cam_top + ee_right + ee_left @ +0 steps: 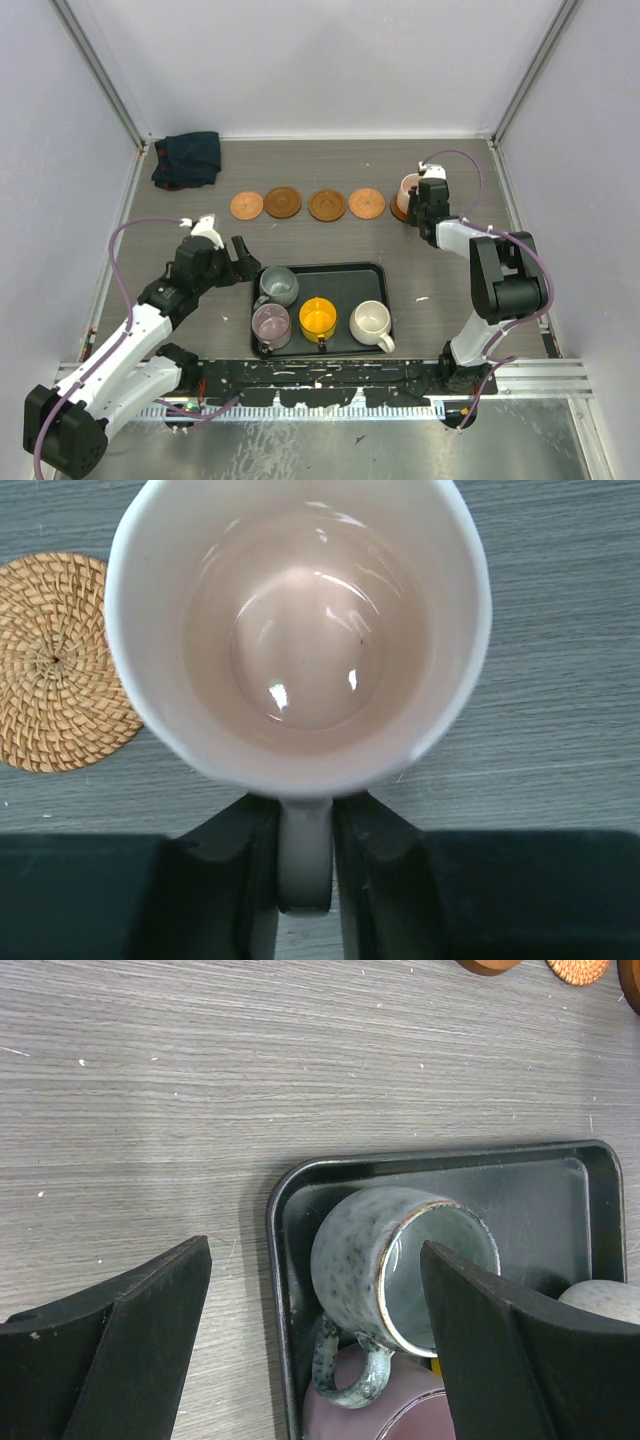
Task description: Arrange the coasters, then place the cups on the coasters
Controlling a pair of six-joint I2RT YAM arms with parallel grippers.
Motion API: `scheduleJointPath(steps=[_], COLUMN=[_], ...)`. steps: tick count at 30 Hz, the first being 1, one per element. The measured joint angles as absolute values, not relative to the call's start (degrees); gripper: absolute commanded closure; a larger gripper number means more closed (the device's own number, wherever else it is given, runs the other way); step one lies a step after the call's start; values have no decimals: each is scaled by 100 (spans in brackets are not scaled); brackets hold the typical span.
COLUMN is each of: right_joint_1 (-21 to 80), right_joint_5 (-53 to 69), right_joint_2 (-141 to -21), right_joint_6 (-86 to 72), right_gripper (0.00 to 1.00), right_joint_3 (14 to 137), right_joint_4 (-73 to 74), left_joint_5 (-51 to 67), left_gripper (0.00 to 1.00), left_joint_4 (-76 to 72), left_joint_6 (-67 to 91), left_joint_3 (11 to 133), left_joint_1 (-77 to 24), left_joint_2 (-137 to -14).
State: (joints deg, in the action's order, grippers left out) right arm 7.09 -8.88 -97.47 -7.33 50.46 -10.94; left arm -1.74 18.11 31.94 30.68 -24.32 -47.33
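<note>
Right gripper (305,825) pinching pink cup (300,630), coaster (60,660) beside

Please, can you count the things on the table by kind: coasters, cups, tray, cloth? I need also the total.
Coasters: 5, one mostly hidden under the pink cup
Cups: 5, counting the pink cup
Tray: 1
Cloth: 1
Total: 12

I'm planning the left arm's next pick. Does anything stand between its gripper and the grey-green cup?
Nothing visible does. The open left gripper hangs at the tray's left rim, right beside the grey-green cup. Only the mauve cup crowds it, close by its handle.
</note>
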Motion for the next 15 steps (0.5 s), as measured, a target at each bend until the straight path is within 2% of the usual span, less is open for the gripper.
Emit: scheduleJointPath(steps=[6, 15], right_joint_1=[711, 711], right_joint_5=[-891, -891], right_joint_2=[-9609, -9443], right_joint_6=[-773, -775], right_gripper=[50, 47], right_joint_3=[5052, 5054], right_joint_4=[-1052, -1033], left_joint_5=[-174, -174], left_gripper=[13, 13], left_joint_4=[1833, 1885], left_joint_6=[3197, 3212], left_joint_3=[3068, 3068], left_joint_1=[-2432, -2432], left_joint_2=[-4648, -4563])
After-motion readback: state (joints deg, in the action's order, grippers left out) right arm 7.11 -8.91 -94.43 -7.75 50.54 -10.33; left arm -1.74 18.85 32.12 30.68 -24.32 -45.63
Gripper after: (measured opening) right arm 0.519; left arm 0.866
